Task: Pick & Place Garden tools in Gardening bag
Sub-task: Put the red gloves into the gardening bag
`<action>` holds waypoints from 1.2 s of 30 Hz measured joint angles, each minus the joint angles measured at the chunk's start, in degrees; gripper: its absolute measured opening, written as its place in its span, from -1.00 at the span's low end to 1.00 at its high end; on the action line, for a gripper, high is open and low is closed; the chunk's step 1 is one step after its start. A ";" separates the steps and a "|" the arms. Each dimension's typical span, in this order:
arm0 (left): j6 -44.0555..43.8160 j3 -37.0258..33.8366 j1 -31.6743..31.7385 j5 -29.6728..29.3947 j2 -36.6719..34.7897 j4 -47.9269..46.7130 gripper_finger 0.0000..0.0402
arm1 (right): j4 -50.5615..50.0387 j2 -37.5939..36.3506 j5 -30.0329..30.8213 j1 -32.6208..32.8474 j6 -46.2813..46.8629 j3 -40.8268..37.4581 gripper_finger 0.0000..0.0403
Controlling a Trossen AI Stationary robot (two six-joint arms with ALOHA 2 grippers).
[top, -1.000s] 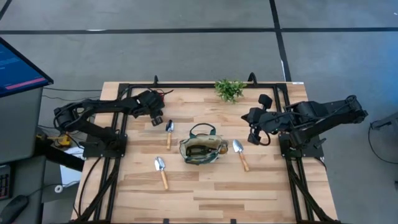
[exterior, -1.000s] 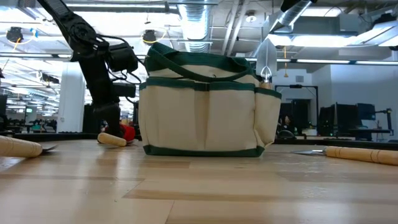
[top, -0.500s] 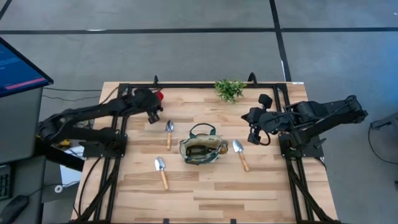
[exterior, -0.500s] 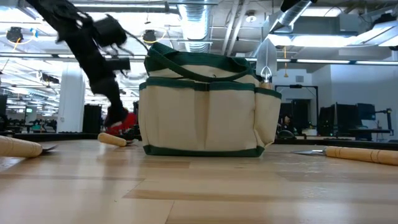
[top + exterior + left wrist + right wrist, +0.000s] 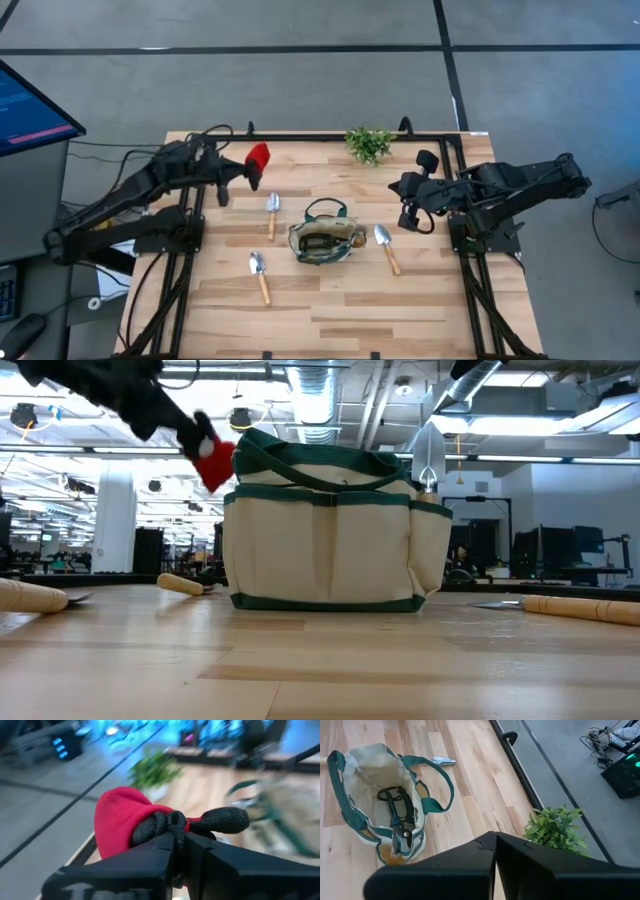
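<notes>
My left gripper (image 5: 246,167) is shut on the small red-and-black item (image 5: 258,157), held in the air over the table's far left; it also shows in the low view (image 5: 213,460). The cream-and-green gardening bag (image 5: 322,238) stands mid-table with the dark pruning shears (image 5: 400,815) inside and a trowel blade (image 5: 428,455) sticking up from a side pocket. Three trowels lie flat on the table: one left of the bag (image 5: 271,213), one near left (image 5: 259,275), one right of the bag (image 5: 386,247). My right gripper (image 5: 411,205) is shut and empty, right of the bag. My left gripper pinches the item between its two fingers (image 5: 165,850) at the black part (image 5: 160,824) where it meets the red body (image 5: 120,817). The item is lifted clear of the table and sticks out beyond the fingertips.
A leafy green plant stands in a white pot at the table's far edge. A black frame (image 5: 300,137) runs round the wooden tabletop. Bare wood lies in front of the bag toward the near edge.
My left gripper has gone toward the table's far left corner, taken hold of the red-and-black item there, and risen with it. The item stood at table level a second ago and now hangs clear, about level with the bag's top.
</notes>
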 joint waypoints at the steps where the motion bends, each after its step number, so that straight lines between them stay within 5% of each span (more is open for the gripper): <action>1: -1.04 0.00 -0.57 1.26 -0.65 0.62 -0.98 | 0.00 0.00 0.00 0.00 0.00 0.00 -1.00; 10: -4.35 0.00 -10.99 10.87 4.32 13.22 -0.98 | 0.45 0.00 0.00 0.02 0.02 0.00 -1.00; 25: -11.66 10.99 -28.16 14.29 23.87 18.74 -0.99 | 0.57 0.00 0.00 0.02 0.02 0.02 -1.00; 36: -17.34 14.91 -30.54 16.76 34.90 20.95 -0.99 | 0.52 0.02 0.00 0.05 0.02 0.02 -1.00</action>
